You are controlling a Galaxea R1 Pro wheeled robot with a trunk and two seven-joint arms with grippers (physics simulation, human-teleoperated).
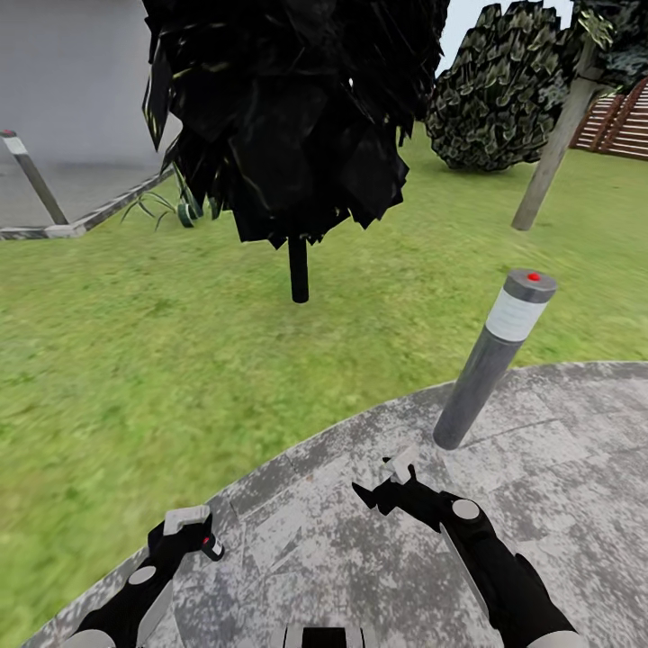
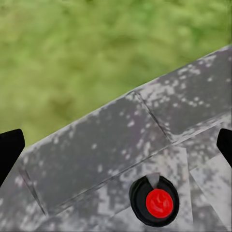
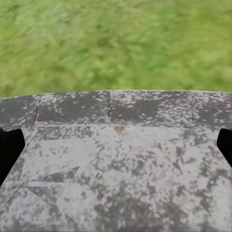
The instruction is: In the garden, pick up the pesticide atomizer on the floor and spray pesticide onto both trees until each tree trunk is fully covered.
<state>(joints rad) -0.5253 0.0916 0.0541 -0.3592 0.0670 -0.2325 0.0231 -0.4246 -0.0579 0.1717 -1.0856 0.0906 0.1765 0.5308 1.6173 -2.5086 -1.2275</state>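
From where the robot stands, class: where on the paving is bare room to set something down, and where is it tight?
Bare: paving between the right claw and the bollard light. Tight: by the left claw, where the pesticide atomizer stands.

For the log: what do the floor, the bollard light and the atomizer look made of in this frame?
Floor: stone paving slabs, matte; mottled grey with visible joints. Bollard light: probably metal, a dull grey post with a pale band and a small red dot on top. Pesticide atomizer: likely plastic; a dark body with a smooth red top, though the render leaves that open.
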